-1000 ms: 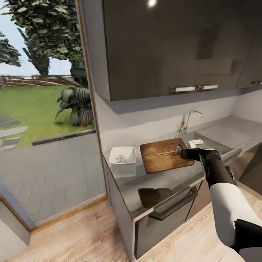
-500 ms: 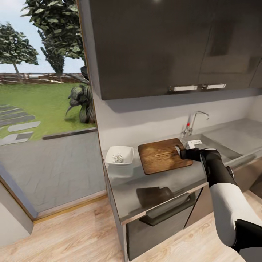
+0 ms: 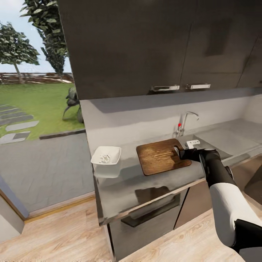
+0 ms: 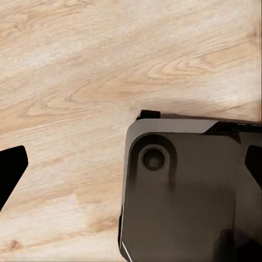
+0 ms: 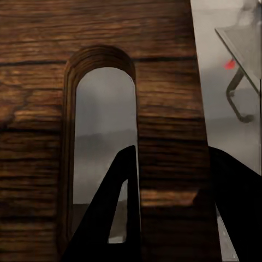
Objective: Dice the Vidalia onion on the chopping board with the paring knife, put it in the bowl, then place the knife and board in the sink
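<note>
The right gripper [image 3: 181, 153] is clamped on the handle end of the chopping board [image 3: 162, 155]: in the right wrist view one dark finger [image 5: 117, 213] reaches through the slot-shaped handle hole [image 5: 103, 147] while the other lies along the board's outer edge, the wooden strip pinched between them. The board is held up above the grey countertop [image 3: 145, 183], its handle end towards the sink [image 3: 218, 140], where the chrome tap [image 3: 185, 122] with its red knob stands at the back. Well apart from the board's other end, the white bowl [image 3: 106, 157] sits near the countertop's corner, holding the diced Vidalia onion [image 3: 104, 158] as a small heap of pale cubes. The left gripper [image 4: 131, 180] hangs over the pale wood floor [image 4: 71, 82] and the robot's dark base [image 4: 191, 196], its fingertips spread wide and holding nothing.
</note>
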Robot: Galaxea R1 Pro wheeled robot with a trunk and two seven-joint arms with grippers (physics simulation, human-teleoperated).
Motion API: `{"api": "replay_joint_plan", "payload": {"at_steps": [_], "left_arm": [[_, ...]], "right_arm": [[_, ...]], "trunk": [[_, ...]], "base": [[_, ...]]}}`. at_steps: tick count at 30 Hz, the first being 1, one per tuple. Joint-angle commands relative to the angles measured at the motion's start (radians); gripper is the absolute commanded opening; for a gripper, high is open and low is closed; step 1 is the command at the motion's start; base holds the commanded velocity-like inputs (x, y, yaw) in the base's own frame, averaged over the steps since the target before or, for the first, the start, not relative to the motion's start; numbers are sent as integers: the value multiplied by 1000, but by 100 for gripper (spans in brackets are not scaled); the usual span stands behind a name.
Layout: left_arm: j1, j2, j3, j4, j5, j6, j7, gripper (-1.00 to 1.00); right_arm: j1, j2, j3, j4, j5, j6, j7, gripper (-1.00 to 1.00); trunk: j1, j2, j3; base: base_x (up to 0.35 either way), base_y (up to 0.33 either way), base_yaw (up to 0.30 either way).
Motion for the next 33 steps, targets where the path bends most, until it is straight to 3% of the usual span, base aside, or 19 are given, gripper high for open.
{"api": "replay_joint_plan", "payload": {"at_steps": [1,11,27,30,31,33], "left_arm": [[-2,-1,-8,5,6,-7,2,100],[-2,-1,-8,5,6,-7,2,100],[-2,-1,-8,5,6,-7,2,100],[-2,-1,-8,5,6,-7,2,100],[-2,-1,-8,5,6,-7,2,100],[-2,-1,-8,5,6,-7,2,100]], "right_arm": [[-1,0,-3,-2,7,2,9,-100],[-1,-3,-2,-2,7,1,12,-100],[-1,-2,-3,5,7,0,6,-100],[-1,0,-4,6,7,2,-44,-100],[-1,2,-5,6,6,2,-83,-100],[-1,30,-8,25,4,1,-215,-100]], "trunk": [[1,-2,-2],[1,-2,-7],[1,-2,-7],[1,-2,-7],[1,-2,-7],[1,-2,-7]], "base": [[-11,-320,167],[-2,-320,223],[0,-320,11],[0,-320,0],[0,-320,0],[0,-320,0]]}}
